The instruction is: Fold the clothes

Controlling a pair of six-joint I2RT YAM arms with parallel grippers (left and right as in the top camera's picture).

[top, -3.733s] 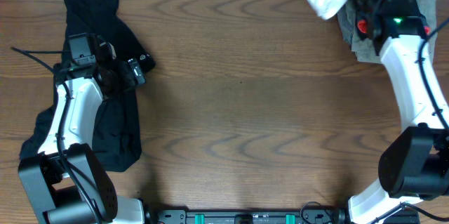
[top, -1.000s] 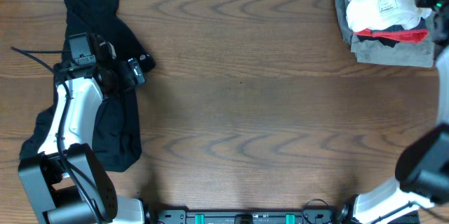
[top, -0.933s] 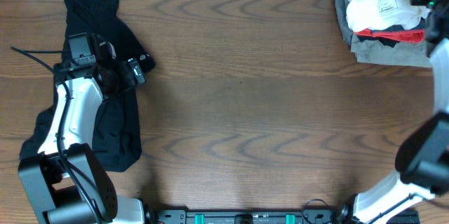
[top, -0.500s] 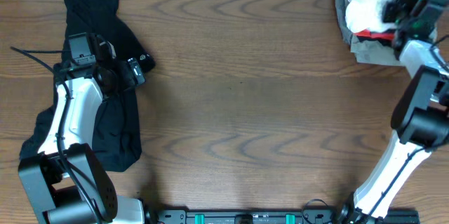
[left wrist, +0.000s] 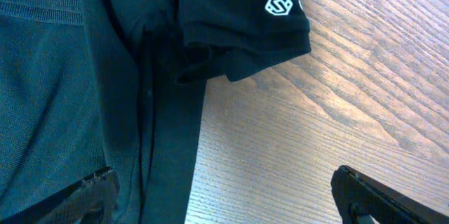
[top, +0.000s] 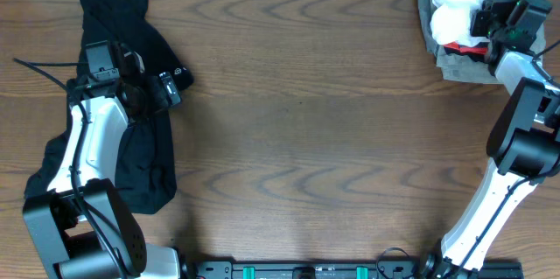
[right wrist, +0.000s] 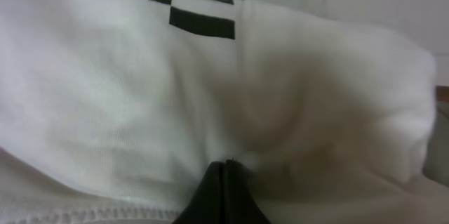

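The white T-shirt (top: 451,17) lay bunched at the table's (top: 297,139) far right corner. It looked thin, light and floppy, so an edge seemed best to pinch. The right gripper (right wrist: 223,178) pressed on it, closed tight. The left gripper (left wrist: 224,192) hung spread wide over the black hooded top (left wrist: 84,76) at the table's left side.

Black garment (top: 114,3) (white logo (left wrist: 278,4)); white T-shirt (top: 448,24), black marks.

My 2 arms are built alike: the left arm (top: 92,130) and the right arm (top: 486,209) wear smooth white shells on the long links, with rounded black housings at every joint. A thin black cable (top: 39,71) runs off my left wrist. My fingers (left wrist: 368,194) are matte black.
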